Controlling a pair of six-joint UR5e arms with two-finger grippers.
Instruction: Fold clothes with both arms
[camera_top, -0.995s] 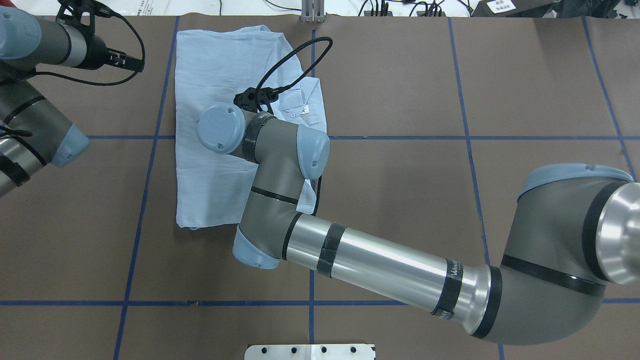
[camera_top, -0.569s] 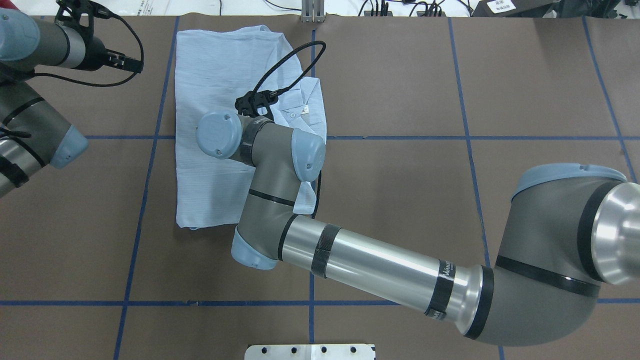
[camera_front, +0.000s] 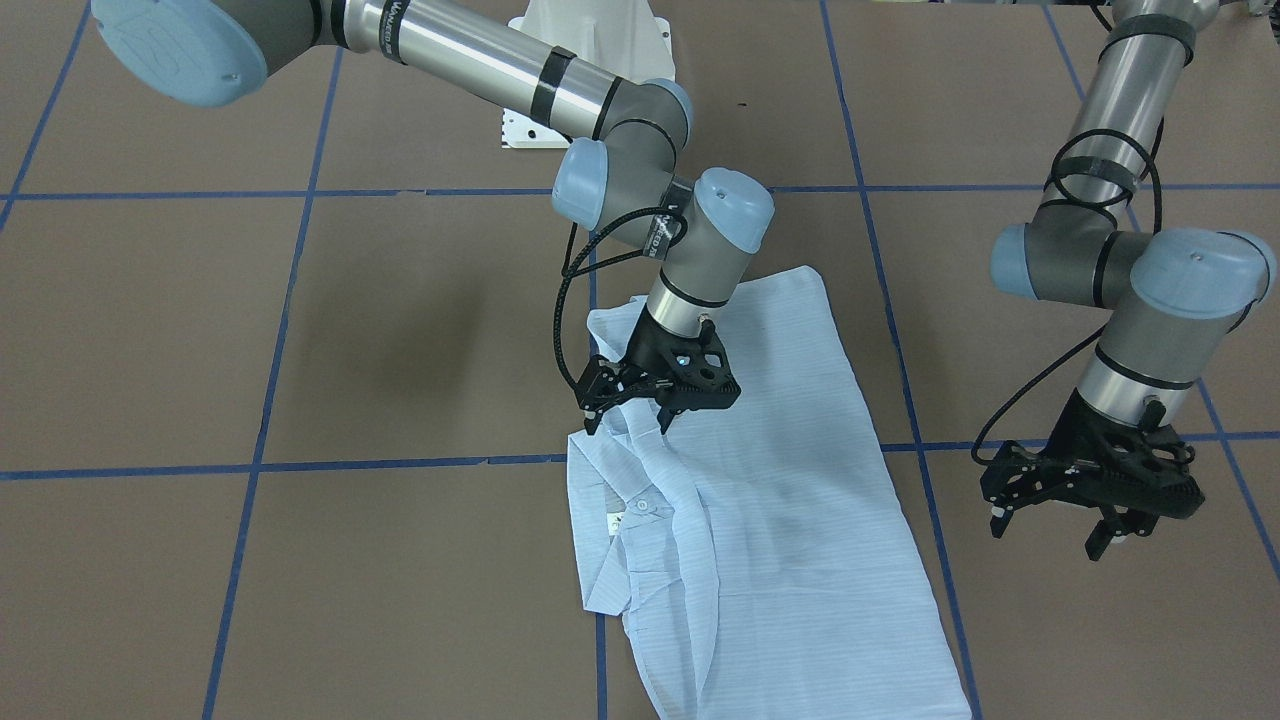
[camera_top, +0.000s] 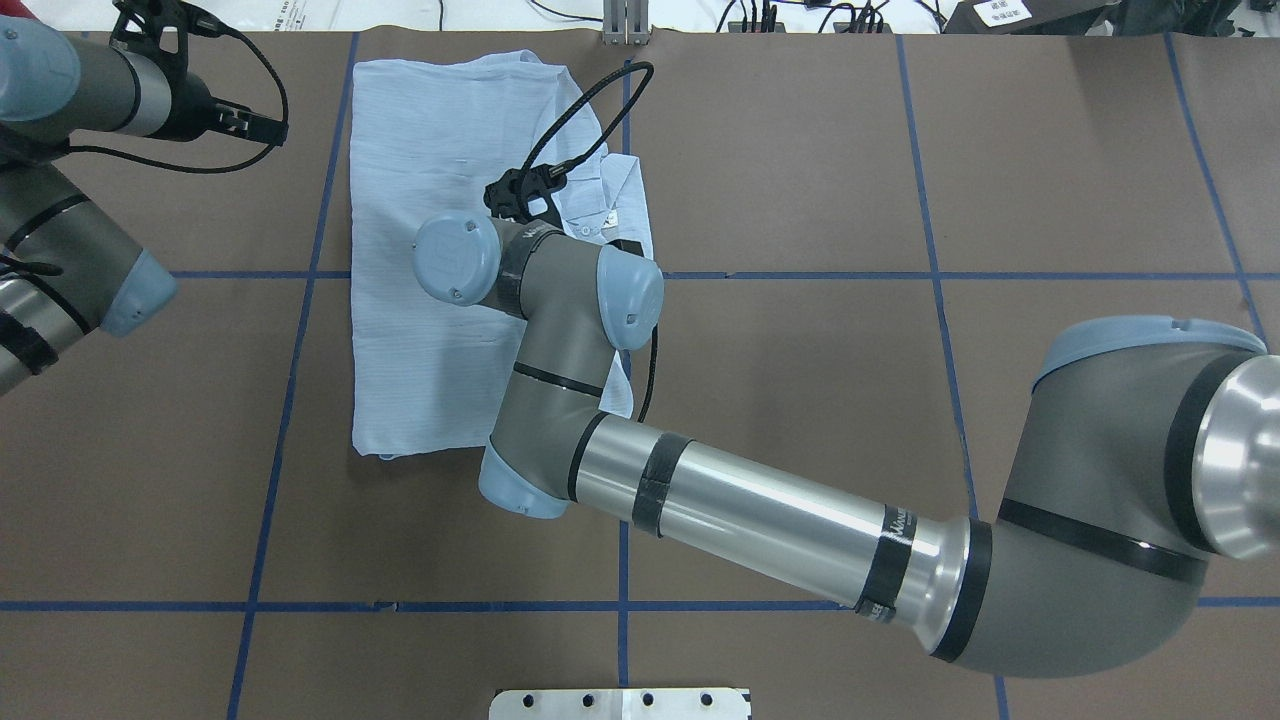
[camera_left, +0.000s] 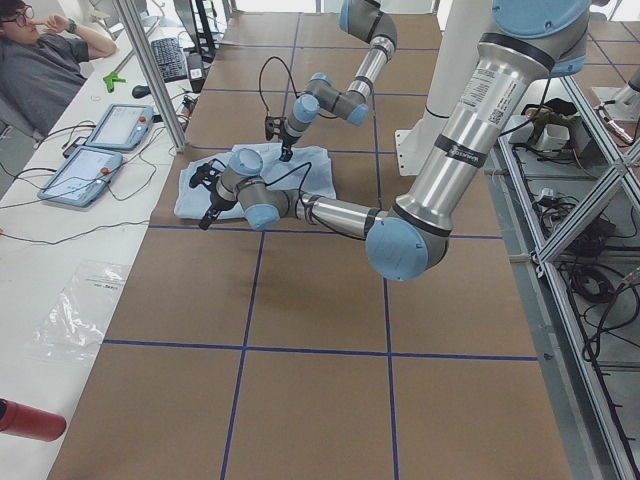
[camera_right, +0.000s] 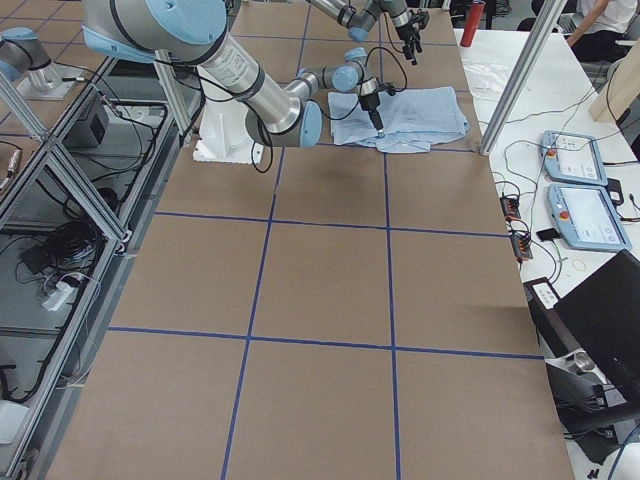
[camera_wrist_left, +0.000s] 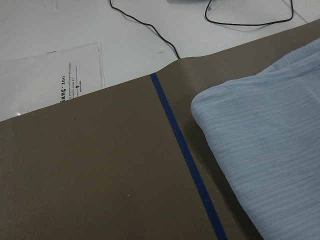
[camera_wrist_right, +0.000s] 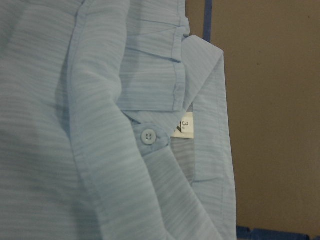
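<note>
The pale blue striped shirt (camera_front: 800, 500) lies partly folded on the brown table, its collar toward the table's middle; it also shows in the overhead view (camera_top: 430, 180). My right gripper (camera_front: 628, 420) is open, pointing down, with its fingertips (camera_front: 590, 422) at the fabric just beside the collar. The right wrist view shows the collar, a white button (camera_wrist_right: 148, 136) and a size label (camera_wrist_right: 185, 123), with no fingers in frame. My left gripper (camera_front: 1048, 535) is open and empty, hovering over bare table beside the shirt's long edge. The left wrist view shows a shirt corner (camera_wrist_left: 270, 135).
Blue tape lines (camera_top: 624, 440) divide the brown table into squares. A white base plate (camera_top: 620, 703) sits at the robot's edge. Cables (camera_top: 760, 15) run along the far edge. An operator (camera_left: 40, 60) and tablets (camera_left: 100, 140) are at a side desk.
My right wrist has shifted a little toward the far side and the collar, with its gripper still over the shirt. The left arm has barely moved. The shirt lies as before.
</note>
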